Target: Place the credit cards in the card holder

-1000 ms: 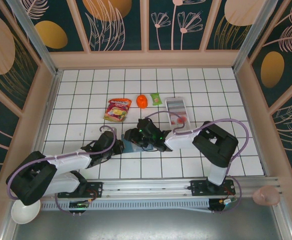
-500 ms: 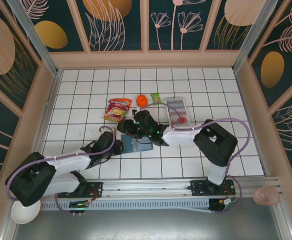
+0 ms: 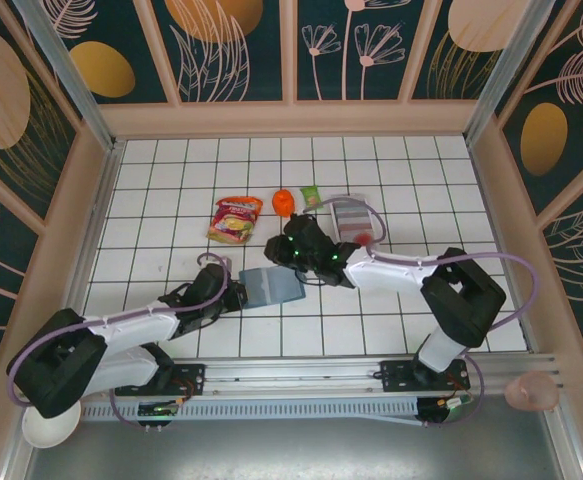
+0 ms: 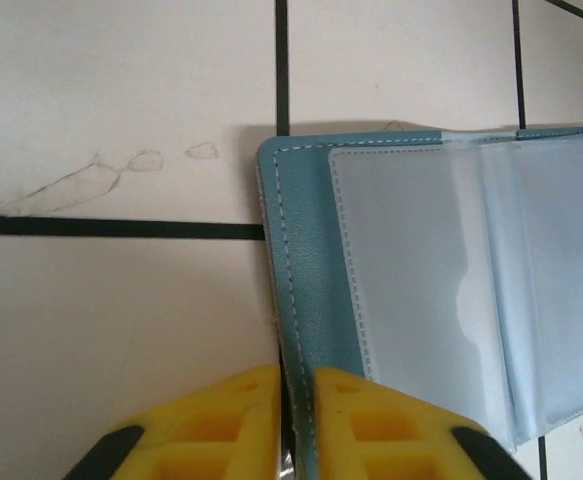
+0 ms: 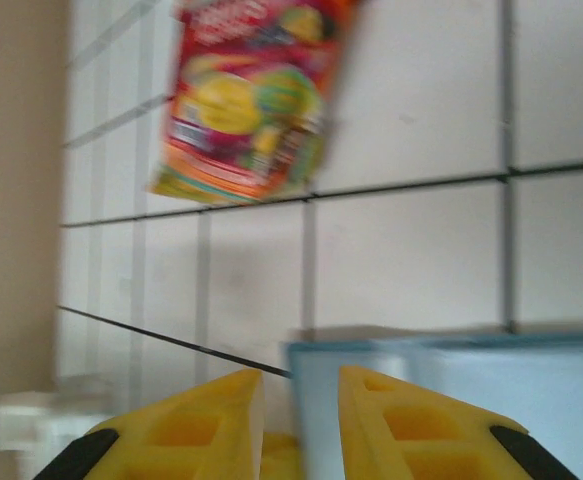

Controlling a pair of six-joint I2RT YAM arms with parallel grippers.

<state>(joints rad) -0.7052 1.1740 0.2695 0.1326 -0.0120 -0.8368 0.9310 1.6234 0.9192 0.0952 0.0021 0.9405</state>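
The card holder [image 3: 272, 286] is a teal folding wallet lying open on the tiles, its clear sleeves facing up [image 4: 451, 290]. My left gripper [image 3: 237, 296] is at its left edge. In the left wrist view the yellow fingers [image 4: 296, 378] are slightly apart at the stitched teal border. My right gripper [image 3: 289, 246] hovers just behind the wallet. Its jaws [image 5: 299, 385] stand apart with nothing between them, and the wallet's corner [image 5: 451, 385] shows beneath, blurred. The credit cards [image 3: 357, 233], pale with red-pink marks, lie in the white tray [image 3: 348, 199] to the right.
A red-orange snack packet [image 3: 235, 218] [image 5: 246, 95], an orange ball [image 3: 283, 202] and a small green packet [image 3: 313, 196] lie behind the wallet. The right arm's cable arcs over the tray. Wooden walls close in the tiled floor on three sides.
My right gripper has drawn back from over the wallet toward the rear right, and its jaws have narrowed. The open wallet now lies uncovered. The left gripper stays at the wallet's left edge.
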